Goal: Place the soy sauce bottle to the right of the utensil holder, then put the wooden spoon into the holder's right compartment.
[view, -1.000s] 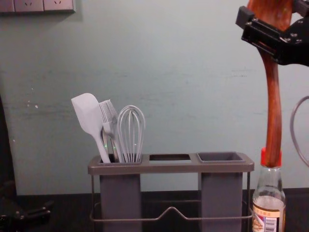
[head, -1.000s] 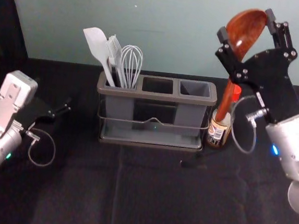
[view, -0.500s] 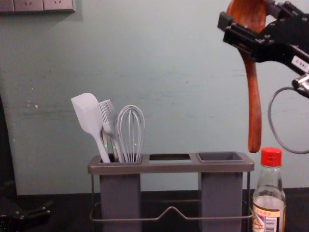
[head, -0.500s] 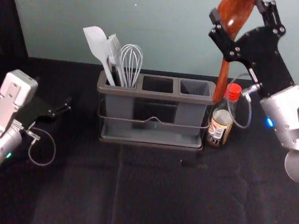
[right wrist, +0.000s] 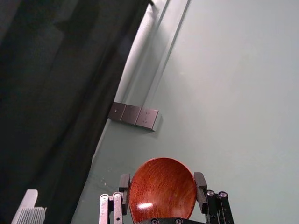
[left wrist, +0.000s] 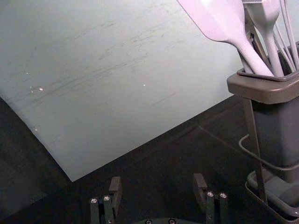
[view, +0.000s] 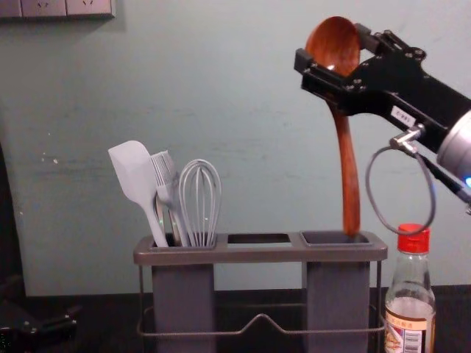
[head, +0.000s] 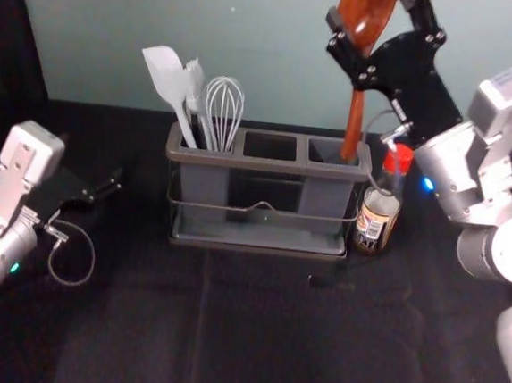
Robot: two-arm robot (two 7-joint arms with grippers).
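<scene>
Head: right gripper clamped on wooden spoon, tip at right compartment; soy sauce bottle just beyond utensil holder's right edge; left gripper parked left, room before holder. Left wrist: fingers apart. Right wrist: spoon pinched. Chest: spoon shifted left, previously past rim.

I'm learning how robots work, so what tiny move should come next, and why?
Probably ease the right gripper gently down: it holds the wooden spoon by the bowl, and the handle's tip is at the opening of the right compartment of the utensil holder.
</scene>
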